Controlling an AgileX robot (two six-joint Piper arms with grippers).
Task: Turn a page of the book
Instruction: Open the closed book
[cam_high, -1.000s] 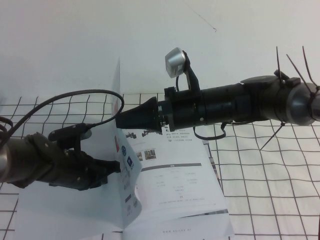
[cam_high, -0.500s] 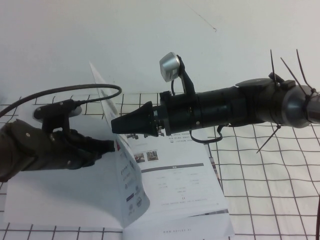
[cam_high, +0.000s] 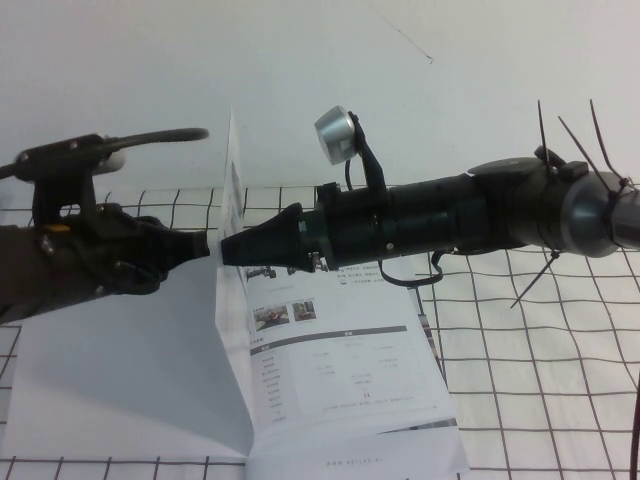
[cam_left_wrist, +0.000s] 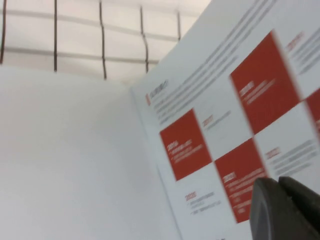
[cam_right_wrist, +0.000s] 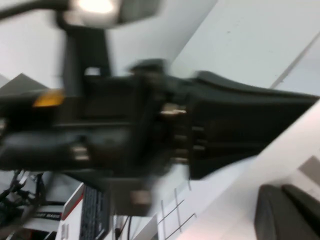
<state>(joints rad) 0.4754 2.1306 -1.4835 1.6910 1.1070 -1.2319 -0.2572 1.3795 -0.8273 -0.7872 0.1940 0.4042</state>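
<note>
Your left gripper (cam_high: 203, 247) reaches in from the left, fingers pressed together, tip pointing right. Your right gripper (cam_high: 228, 250) stretches in from the right, likewise closed, tips nearly meeting.

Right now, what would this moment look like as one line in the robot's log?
page: upright over book | left gripper: shut, tip just short of page | right gripper: shut, opposite face | turn unfinished

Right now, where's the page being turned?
High view, left of centre: the page stands nearly upright over the book, between the left gripper on its left and the right gripper on its right, both at its upper part.
</note>
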